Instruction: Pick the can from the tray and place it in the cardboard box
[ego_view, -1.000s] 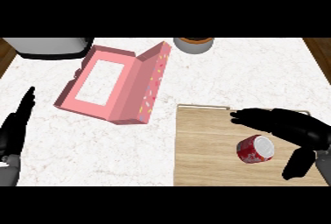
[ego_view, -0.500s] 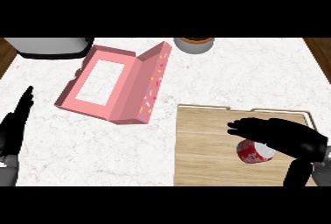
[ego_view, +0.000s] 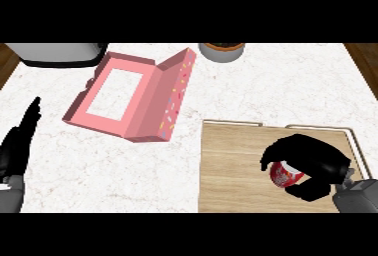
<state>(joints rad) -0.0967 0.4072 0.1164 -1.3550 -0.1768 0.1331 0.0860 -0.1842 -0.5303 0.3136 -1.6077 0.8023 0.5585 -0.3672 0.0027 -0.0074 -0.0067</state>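
One red can (ego_view: 283, 176) sits over one wooden tray (ego_view: 232, 170) at the near right of the white marble counter (ego_view: 280, 90), and the robot's right hand (ego_view: 310, 157) is curled over it from above and the right. Fingers wrap its far side and the thumb closes in below, so only the can's left part, red with a pale end, shows under the black hand. Whether the can rests on the wood or is clear of it cannot be told. One pink cardboard box (ego_view: 111, 95) lies well apart from the tray, across the counter to the left, its lid thrown back toward the right and its inside bare to view. The left hand (ego_view: 16, 150) rests at the view's left edge, fingers straight and pointing away, holding nothing. Two other items stand at the counter's far edge: one grey appliance (ego_view: 59, 54) at left, one round grey container (ego_view: 221, 51) near the middle.
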